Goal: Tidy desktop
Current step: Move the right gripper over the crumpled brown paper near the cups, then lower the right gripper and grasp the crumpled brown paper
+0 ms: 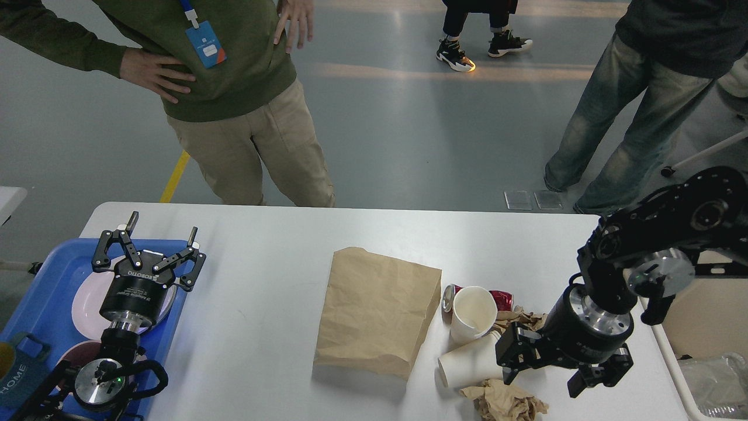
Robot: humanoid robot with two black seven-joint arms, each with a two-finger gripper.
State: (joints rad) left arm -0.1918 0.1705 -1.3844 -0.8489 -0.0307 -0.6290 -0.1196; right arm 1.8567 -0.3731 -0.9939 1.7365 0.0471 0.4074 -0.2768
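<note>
The desktop (257, 327) is the broad white surface with rounded far corners that fills the lower half of the head view, running from the blue tray (41, 280) at its left end to the beige bin (710, 316) past its right edge. Both claws hang over it, one at each end.

The left claw (160, 231) stands above the tray's far right corner, its two fingers spread wide apart with nothing between them. Under it in the tray lie a pale plate (87, 298) and a darker dish (76, 354); a blue mug marked HOME (20, 368) sits at the near left corner.

The right claw (546, 368) points downward over the right part of the surface, just beside the litter gathered there. Its fingers are dark and seen at an angle, spread wide apart with nothing held between them, though I cannot tell whether they touch anything.

That litter sits near the middle right: a flat brown paper bag (377, 313), then a tilted white paper cup (472, 313) with a red can (502, 299) lying behind it, a second white cup (470, 362) on its side touching the first, and crumpled brown paper (505, 400) at the near edge, with more crumpled paper (523, 318) behind the right claw.

Three people are beyond the far edge.
</note>
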